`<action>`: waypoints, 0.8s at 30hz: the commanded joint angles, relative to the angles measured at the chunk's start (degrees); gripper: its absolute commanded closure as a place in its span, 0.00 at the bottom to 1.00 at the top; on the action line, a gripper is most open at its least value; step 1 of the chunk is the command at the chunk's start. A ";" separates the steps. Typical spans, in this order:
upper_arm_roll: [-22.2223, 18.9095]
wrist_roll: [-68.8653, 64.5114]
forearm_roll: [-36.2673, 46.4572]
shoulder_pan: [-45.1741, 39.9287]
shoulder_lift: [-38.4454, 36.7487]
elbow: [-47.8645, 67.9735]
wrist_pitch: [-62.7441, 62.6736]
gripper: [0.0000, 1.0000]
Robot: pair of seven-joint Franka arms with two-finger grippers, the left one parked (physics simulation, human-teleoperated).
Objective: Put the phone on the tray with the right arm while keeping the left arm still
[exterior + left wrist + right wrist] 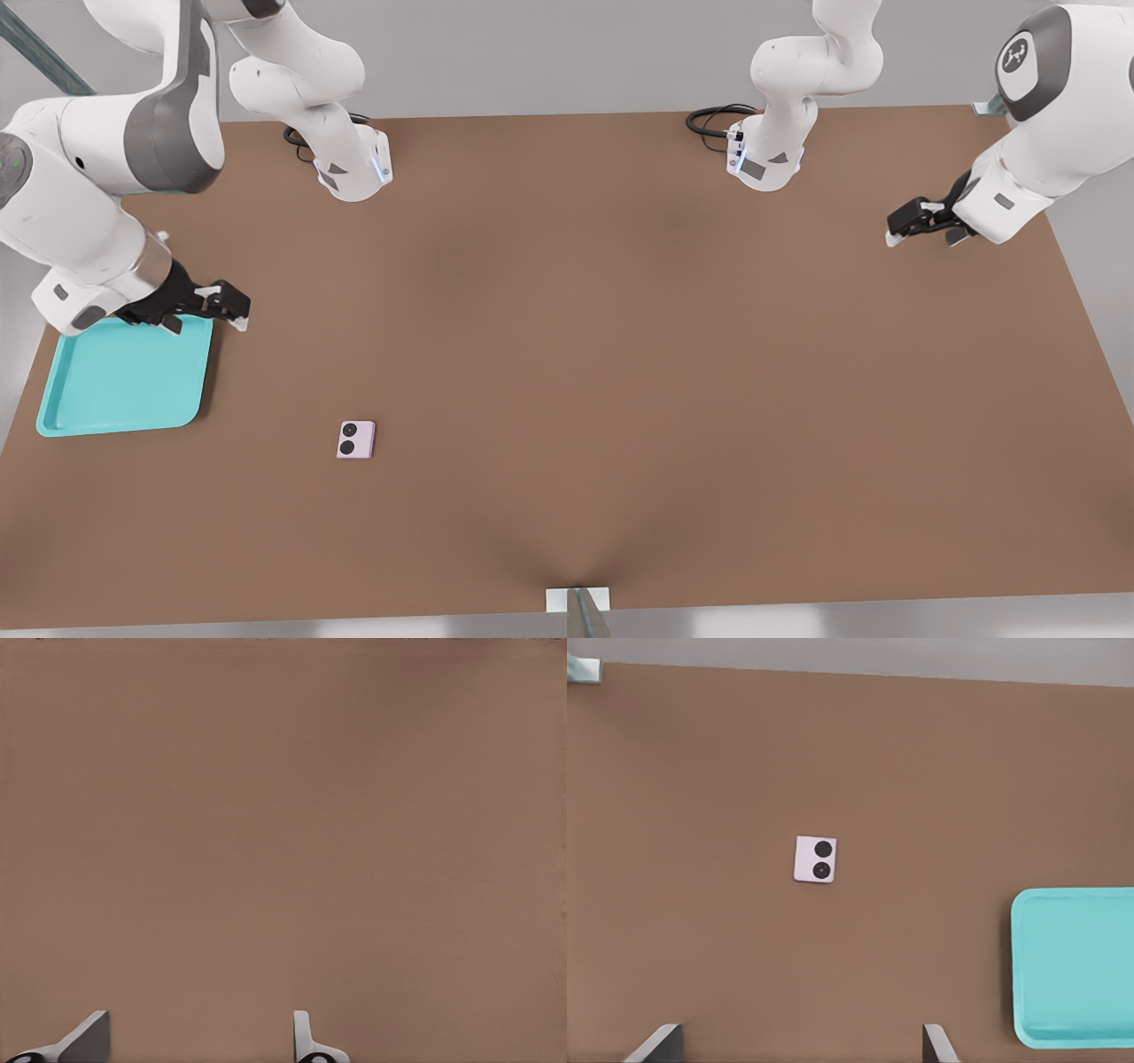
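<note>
The pale pink-lilac phone [356,439] [815,859] lies flat on the brown table, its two black lenses facing up. Toward the front view's left, some way from the phone, rests the empty turquoise tray [124,381] [1076,966] by the table's edge. My gripper [205,321] [797,1050] hovers over the tray's far corner on the phone's side, open, with nothing between its white fingertips. The phone sits well apart from it, nearer the table's front edge.
Two white arm bases [354,168] [766,159] with black cables stand along the table's back edge. A small metal bracket [578,600] sits at the middle of the front edge. The parked arm's gripper [926,221] hangs over the front view's right side.
</note>
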 commanded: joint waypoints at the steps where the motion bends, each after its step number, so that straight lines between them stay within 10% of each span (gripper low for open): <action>1: -0.14 -1.67 0.36 -0.73 -0.04 -0.02 0.42 0.00; 13: 4.95 -1.41 5.81 -1.17 33.27 0.07 39.26 0.00; 24: 6.10 -3.17 6.16 -3.54 33.89 -10.83 42.43 0.00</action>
